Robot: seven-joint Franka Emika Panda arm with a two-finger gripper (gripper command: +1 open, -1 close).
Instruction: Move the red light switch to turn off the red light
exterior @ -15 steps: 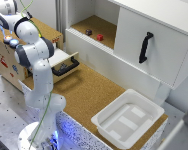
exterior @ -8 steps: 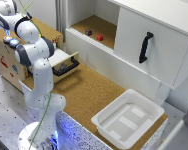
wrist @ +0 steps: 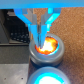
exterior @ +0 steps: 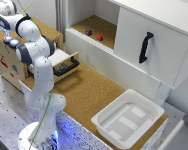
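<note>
In the wrist view the red light point(wrist: 46, 48), a small dome with a silvery rim, glows orange-red right under my gripper point(wrist: 41, 34). The two fingers point(wrist: 35, 31) stand close together with only a thin gap and nothing held, their tips just above the dome. A second dome lit blue point(wrist: 48, 77) sits beside it. I cannot make out the red light switch in either view. In the exterior view my arm point(exterior: 36, 50) reaches over the wooden box point(exterior: 9, 62) at that view's left, and its hand is mostly cut off by the frame edge.
An open drawer with a black handle point(exterior: 65, 65) sticks out of the wooden box beside my arm. A white cabinet holds two small blocks point(exterior: 100, 37) and has a door with a black handle point(exterior: 145, 47). A white tray point(exterior: 125, 119) sits on the cork tabletop.
</note>
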